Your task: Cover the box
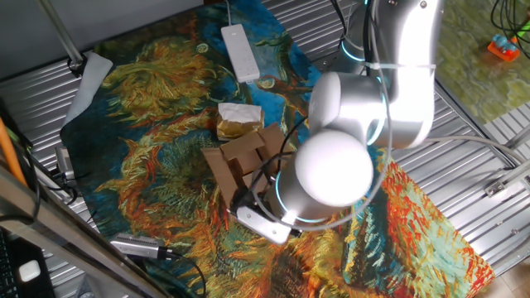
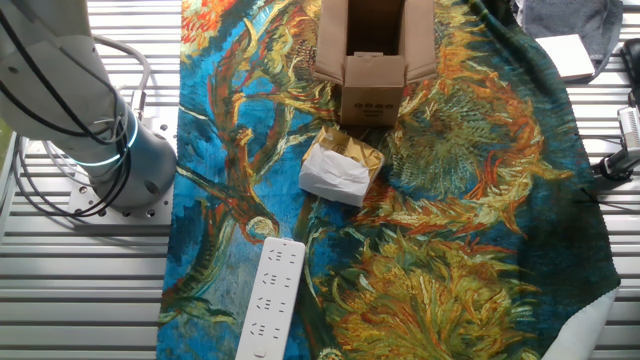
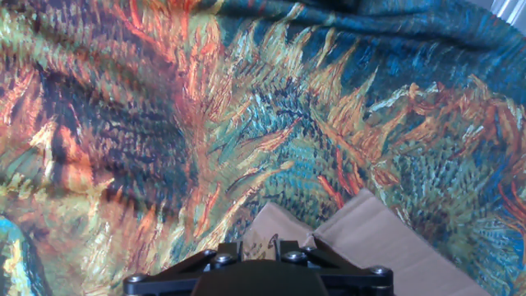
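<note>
The box [image 1: 243, 160] is a small brown cardboard carton standing on the painted cloth with its flaps spread open. It also shows at the top of the other fixed view [image 2: 372, 62], open, with the inside visible. In the hand view only a flap of the box [image 3: 374, 242] shows at the bottom right. The dark fingers of my gripper [image 3: 259, 249] show at the bottom edge there, just above that flap. The fingertips are visible. In the one fixed view the arm's wrist [image 1: 331, 170] hides the gripper, which is well above the table, at the box's edge.
A crumpled white-and-tan paper packet [image 1: 238, 120] lies just beyond the box; it also shows in the other fixed view [image 2: 342, 170]. A white power strip [image 2: 270, 300] lies on the cloth farther away. The arm's base [image 2: 105, 135] stands on the metal table beside the cloth.
</note>
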Controlling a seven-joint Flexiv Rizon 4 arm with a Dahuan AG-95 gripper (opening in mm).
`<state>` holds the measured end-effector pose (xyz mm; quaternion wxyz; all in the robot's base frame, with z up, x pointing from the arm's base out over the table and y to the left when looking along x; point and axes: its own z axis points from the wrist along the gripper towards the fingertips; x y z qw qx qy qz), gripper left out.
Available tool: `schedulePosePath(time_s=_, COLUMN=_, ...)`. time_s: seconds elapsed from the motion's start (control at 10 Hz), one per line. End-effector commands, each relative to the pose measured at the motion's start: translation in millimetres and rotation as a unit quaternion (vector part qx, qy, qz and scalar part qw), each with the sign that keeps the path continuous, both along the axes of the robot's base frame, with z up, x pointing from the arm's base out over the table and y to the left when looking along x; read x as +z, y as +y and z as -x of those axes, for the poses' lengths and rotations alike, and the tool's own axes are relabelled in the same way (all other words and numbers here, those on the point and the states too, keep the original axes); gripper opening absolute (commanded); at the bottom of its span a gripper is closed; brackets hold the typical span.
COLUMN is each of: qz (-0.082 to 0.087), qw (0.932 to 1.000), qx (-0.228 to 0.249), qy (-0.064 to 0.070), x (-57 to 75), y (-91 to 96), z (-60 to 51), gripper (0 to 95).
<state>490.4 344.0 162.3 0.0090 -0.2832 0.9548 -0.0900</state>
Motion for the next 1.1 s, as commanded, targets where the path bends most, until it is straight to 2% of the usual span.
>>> schedulePosePath(time_s=0.1, qz=-0.026, qw=0.9995, qx=-0.017, qy=0.000, x=0.1, y=-1.1, z=1.2, gripper=19.0)
schedulePosePath(time_s=0.3, qz=-0.047, qw=0.9984, qx=-0.031, qy=-0.003, x=0.1, y=-1.1, z=1.2, gripper=19.0)
schedulePosePath(time_s=0.5, qz=-0.075, qw=0.9965, qx=-0.035, qy=-0.004, x=0.1, y=-1.1, z=1.2, gripper=19.0)
schedulePosePath(time_s=0.6, qz=-0.088, qw=0.9955, qx=-0.035, qy=-0.004, x=0.1, y=-1.1, z=1.2, gripper=38.0)
schedulePosePath(time_s=1.1, qz=-0.090, qw=0.9946, qx=-0.052, qy=-0.004, x=0.1, y=-1.1, z=1.2, gripper=38.0)
